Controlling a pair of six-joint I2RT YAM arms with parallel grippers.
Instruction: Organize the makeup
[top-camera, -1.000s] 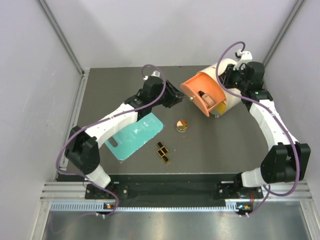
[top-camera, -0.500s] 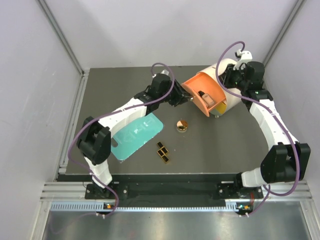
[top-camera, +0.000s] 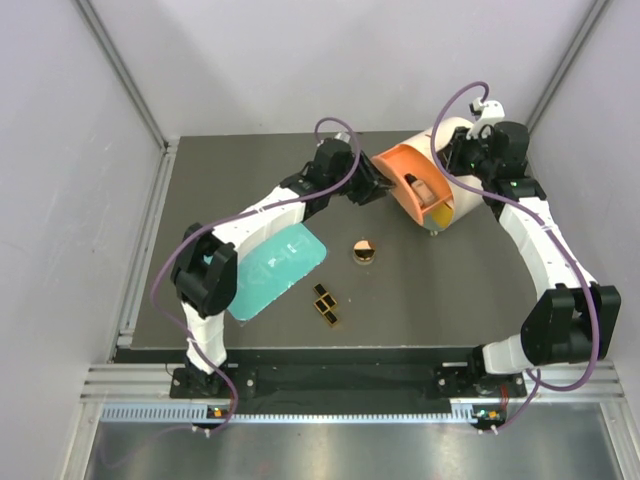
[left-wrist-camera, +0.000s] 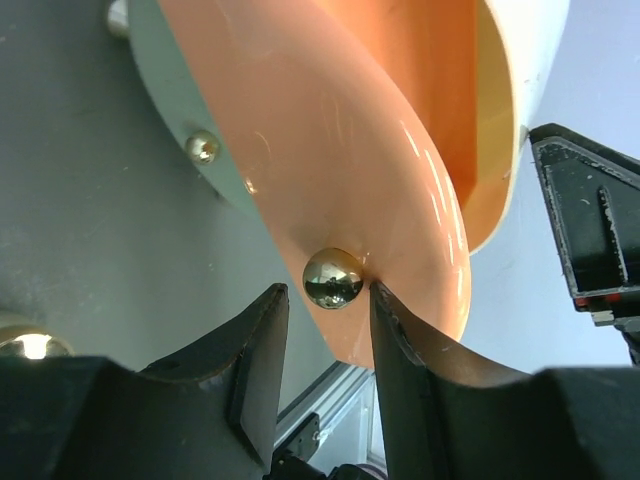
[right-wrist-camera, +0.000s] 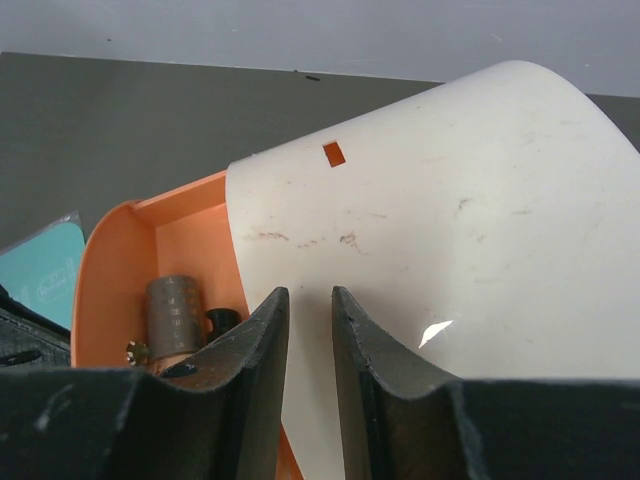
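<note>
even bright light, soft shadows, blurred wrist-view foregrounds

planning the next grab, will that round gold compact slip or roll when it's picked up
The compact looks like a rigid, shiny disc, so its smooth sides may slip when squeezed. It lies flat on the table, so a push would probably slide it rather than tip it. Set on edge, it could roll.

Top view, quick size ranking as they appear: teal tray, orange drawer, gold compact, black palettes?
1. teal tray, even partly covered.
2. orange drawer.
3-4. black palettes together and gold compact look about alike; unranked.
</note>
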